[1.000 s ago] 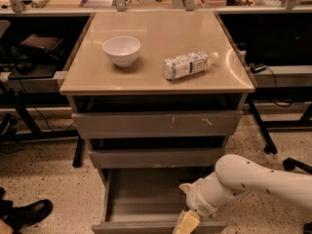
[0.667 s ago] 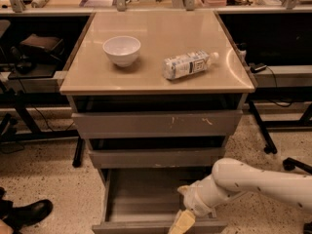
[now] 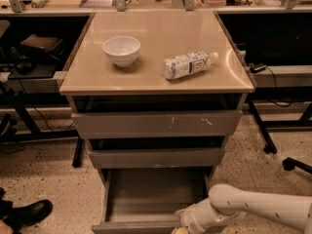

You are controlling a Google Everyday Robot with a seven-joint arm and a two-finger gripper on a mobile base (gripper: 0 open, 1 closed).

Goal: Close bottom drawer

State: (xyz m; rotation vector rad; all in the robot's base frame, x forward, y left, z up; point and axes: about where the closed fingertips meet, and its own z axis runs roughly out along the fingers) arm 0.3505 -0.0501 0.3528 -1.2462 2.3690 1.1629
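The bottom drawer (image 3: pixel 146 199) of the beige-topped cabinet (image 3: pixel 156 82) is pulled out, with its deep grey tray open to view and its front panel at the picture's lower edge. The middle drawer (image 3: pixel 156 157) and the top drawer (image 3: pixel 156 124), which has pale scratch marks, stick out only slightly. My white arm (image 3: pixel 253 208) reaches in from the lower right. My gripper (image 3: pixel 178 228) is at the right end of the bottom drawer's front panel, mostly cut off by the picture's lower edge.
A white bowl (image 3: pixel 121 50) and a plastic bottle (image 3: pixel 187 65) lying on its side rest on the cabinet top. Dark benches flank the cabinet on both sides. A black shoe (image 3: pixel 27 213) stands on the speckled floor at the lower left. A chair base (image 3: pixel 295 165) is at the right.
My arm and gripper have moved lower and a little left, so the gripper is now nearly out of the picture. The drawer stays pulled out.
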